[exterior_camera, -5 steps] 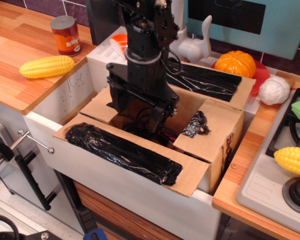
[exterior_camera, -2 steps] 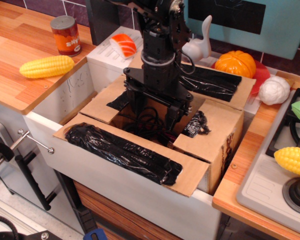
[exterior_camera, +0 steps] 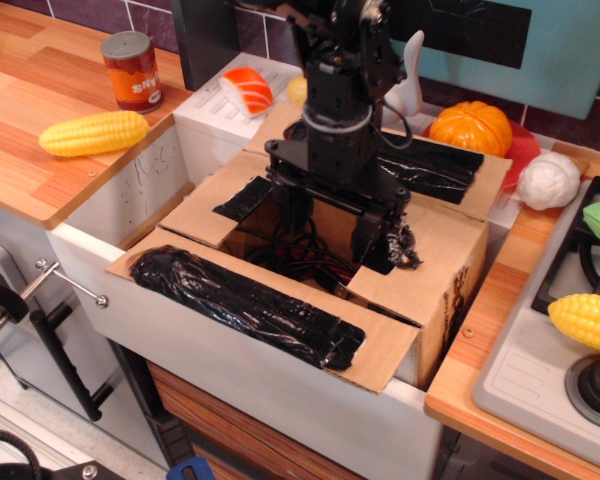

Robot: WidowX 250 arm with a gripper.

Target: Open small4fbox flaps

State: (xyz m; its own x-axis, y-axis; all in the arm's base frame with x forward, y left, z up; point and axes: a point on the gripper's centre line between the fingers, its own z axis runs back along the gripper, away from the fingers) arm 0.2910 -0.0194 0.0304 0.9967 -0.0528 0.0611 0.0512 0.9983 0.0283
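Note:
The brown cardboard small4fbox sits inside the white sink basin. Its near long flap and far long flap lie folded outward, each with crinkled black tape. The left short flap and right short flap lie about level at the two ends, each with a black tape patch. My black gripper hangs over the box opening. Its fingers stand apart and hold nothing, the right one close to the right short flap's tape patch. Dark cables show inside the box.
On the left counter lie a yellow toy corn and a red can. A sushi toy rests on the white ledge behind the box. An orange pumpkin, a white garlic toy and a second corn lie to the right.
The gripper has moved right across the box opening, from over the left short flap to beside the right short flap. The flaps have not visibly moved.

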